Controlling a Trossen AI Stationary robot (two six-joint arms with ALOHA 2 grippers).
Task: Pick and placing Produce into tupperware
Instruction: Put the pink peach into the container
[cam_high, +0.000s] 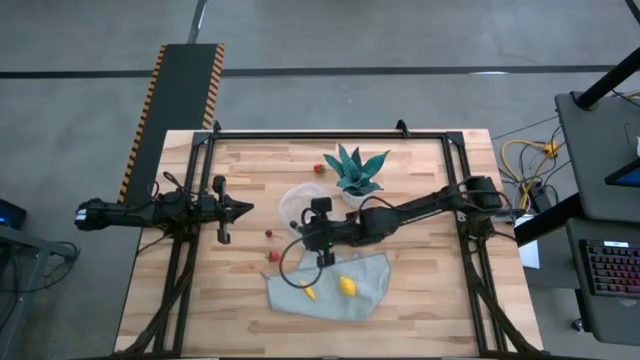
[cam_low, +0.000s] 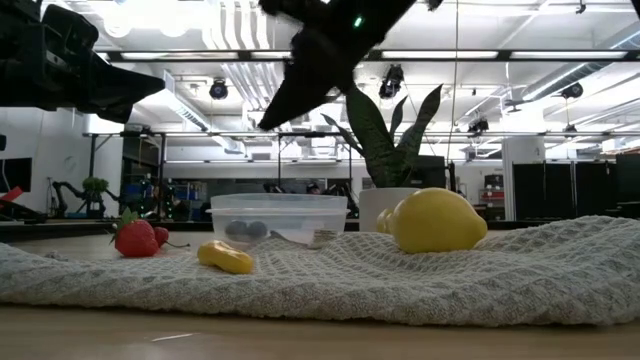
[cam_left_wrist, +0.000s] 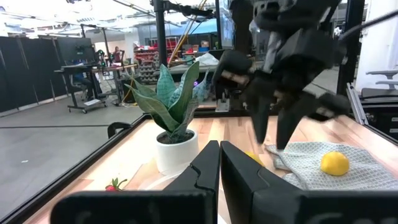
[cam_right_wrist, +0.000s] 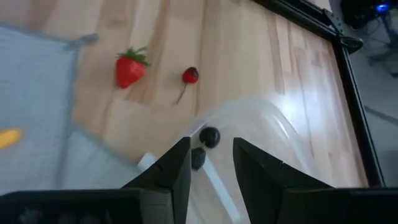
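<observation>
The left gripper (cam_high: 243, 208) is seen at the left side of the wooden counter (cam_high: 250, 310), well apart from all the things, and its jaws are pressed together with nothing between them. Two small red pieces of produce, a cherry (cam_right_wrist: 190, 75) and a strawberry (cam_right_wrist: 128, 68), are found on the bare wood between this gripper and the grey cloth (cam_high: 365, 290). The clear tupperware (cam_high: 297, 204) is placed just beside the upper left part of the cloth, and two dark round fruits (cam_right_wrist: 209, 137) are lying inside it. The right gripper (cam_high: 325, 258) is held above the near rim of the tupperware; its jaws are a little apart and nothing is clamped in them. On the cloth a small yellow piece (cam_high: 310, 293) and a lemon (cam_high: 347, 286) are lying. Behind the tupperware the teal potted plant (cam_high: 356, 172) is standing, and another strawberry (cam_high: 319, 168) is seen just left of it.
</observation>
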